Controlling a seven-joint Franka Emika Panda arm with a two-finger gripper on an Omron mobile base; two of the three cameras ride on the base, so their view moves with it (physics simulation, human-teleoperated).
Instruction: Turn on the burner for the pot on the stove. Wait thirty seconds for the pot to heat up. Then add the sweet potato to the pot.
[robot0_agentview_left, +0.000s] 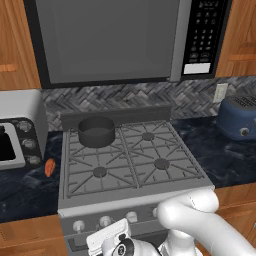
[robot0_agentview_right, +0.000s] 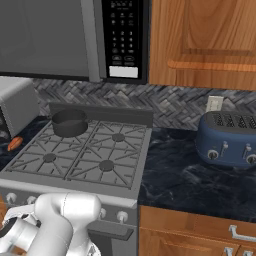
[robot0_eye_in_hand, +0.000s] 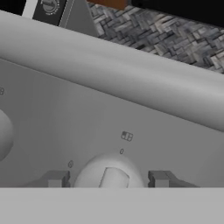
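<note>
A: At the stove's (robot0_agentview_left: 132, 162) front edge, what room is there?
B: Little. The claw (robot0_eye_in_hand: 107, 179) sits low against the control panel, its fingertips (robot0_eye_in_hand: 56, 178) standing on either side of a white knob (robot0_eye_in_hand: 109, 175), just beside it. Whether they press it I cannot tell.
A: And the arm?
B: It bends down below the front lip of the stove, elbow out toward the drawers, hand aimed at the knob row.
A: The pot (robot0_agentview_left: 96, 131)?
B: On the rear left burner, upright. The other three burners are bare, with open grate all round.
A: The sweet potato (robot0_agentview_left: 49, 167)?
B: On the dark surface (robot0_agentview_left: 25, 187) left of the stove, near the toaster oven (robot0_agentview_left: 17, 130), well apart from the pot.
A: The rest?
B: A blue toaster (robot0_agentview_right: 227, 137) stands on the surface at the right, a microwave (robot0_agentview_left: 130, 37) hangs above, with wooden cabinets either side.
</note>
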